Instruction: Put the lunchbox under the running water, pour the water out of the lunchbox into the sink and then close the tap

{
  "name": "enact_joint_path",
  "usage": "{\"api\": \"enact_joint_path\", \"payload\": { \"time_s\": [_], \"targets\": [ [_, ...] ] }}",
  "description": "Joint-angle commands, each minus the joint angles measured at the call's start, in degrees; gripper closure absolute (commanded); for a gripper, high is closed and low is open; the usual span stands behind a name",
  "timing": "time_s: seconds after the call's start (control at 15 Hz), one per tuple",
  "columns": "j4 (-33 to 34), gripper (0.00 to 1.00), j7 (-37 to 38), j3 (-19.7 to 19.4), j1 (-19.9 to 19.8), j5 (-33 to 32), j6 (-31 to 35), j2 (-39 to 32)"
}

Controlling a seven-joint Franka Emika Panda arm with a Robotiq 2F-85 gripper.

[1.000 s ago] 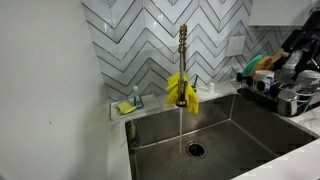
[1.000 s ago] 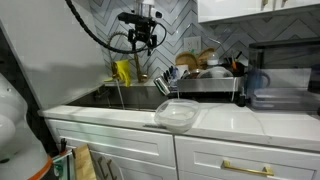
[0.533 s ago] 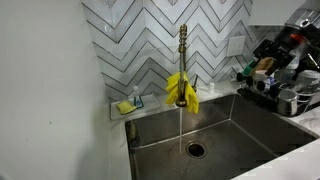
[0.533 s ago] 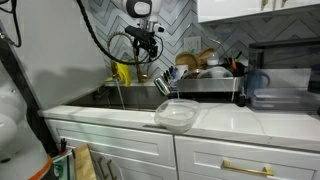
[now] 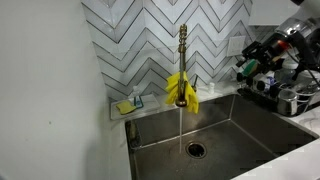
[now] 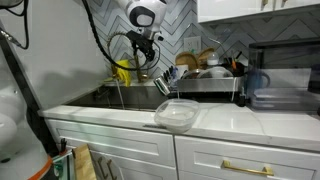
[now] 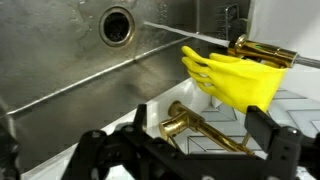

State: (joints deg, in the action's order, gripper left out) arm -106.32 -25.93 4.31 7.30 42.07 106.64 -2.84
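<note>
The tap [image 5: 182, 50] stands upright behind the sink [image 5: 250, 125] with a yellow rubber glove [image 5: 182, 90] draped on it. The running water [image 5: 180, 125] falls in a thin stream to the drain [image 5: 194, 150]. The clear lunchbox [image 6: 177, 113] sits on the white counter, apart from the sink. My gripper [image 5: 250, 62] is open and empty, in the air beside the tap, and it also shows in an exterior view [image 6: 148, 62]. In the wrist view my gripper [image 7: 200, 125] has its fingers [image 7: 268, 130] spread either side of a brass lever [image 7: 195, 125], not touching it, below the yellow rubber glove [image 7: 235, 75].
A dish rack [image 5: 285, 92] full of dishes stands on the counter beside the sink; it also shows in an exterior view [image 6: 205, 75]. A small tray with a sponge [image 5: 128, 105] sits at the sink's back corner. A dark appliance [image 6: 280, 85] stands past the rack.
My gripper has moved from over the dish rack toward the tap and come lower. The lunchbox, the tap and the running water are as before.
</note>
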Motion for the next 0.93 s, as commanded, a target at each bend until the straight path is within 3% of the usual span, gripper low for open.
{"api": "enact_joint_path", "payload": {
  "time_s": [0.0,0.33,0.87],
  "targets": [
    [3.52,0.00,-3.53,2.52,0.21,6.63,1.64,-7.10],
    [11.34,0.00,-6.44,6.09,0.84,11.53,6.30,-16.20],
    [26.78,0.00,-6.96,9.00,1.27,10.68,6.89,-28.75]
  ]
}}
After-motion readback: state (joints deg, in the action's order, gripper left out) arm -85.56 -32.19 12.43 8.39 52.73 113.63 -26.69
